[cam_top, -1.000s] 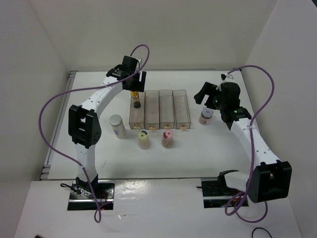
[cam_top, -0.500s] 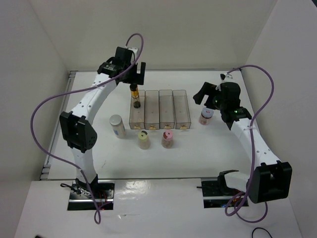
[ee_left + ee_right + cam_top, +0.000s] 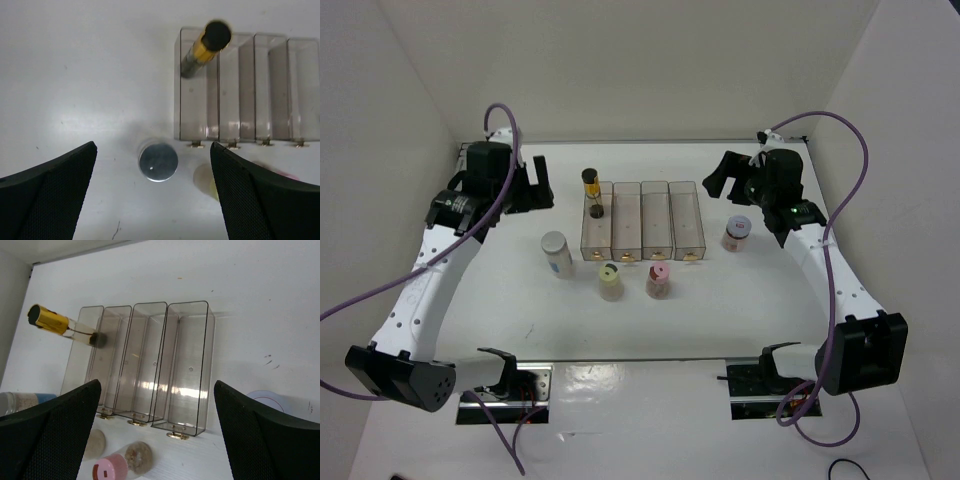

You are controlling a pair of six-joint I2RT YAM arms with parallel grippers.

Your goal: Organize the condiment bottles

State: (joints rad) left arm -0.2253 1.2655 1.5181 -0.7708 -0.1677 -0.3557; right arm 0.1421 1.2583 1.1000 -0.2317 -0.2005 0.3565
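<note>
Arms flank clear rectangular plastic bins point(image 3: 642, 220).
Left gripper point(image 3: 541, 186) and right gripper point(image 3: 722, 180) gape empty, off bin edges; dark gold-banded bottle point(image 3: 590, 188) stands in leftmost.

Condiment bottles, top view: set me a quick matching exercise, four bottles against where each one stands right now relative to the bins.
Bottles:
1. gold-banded dark bottle
2. grey-lidded white bottle
3. pink-lidded brown bottle
4. reddish-brown jar

Places:
A. standing to the right of the bins
B. standing at the near side of the bins
C. inside the leftmost bin
D. standing to the left of the bins

Pairs: 1-C, 2-D, 3-B, 4-A.
</note>
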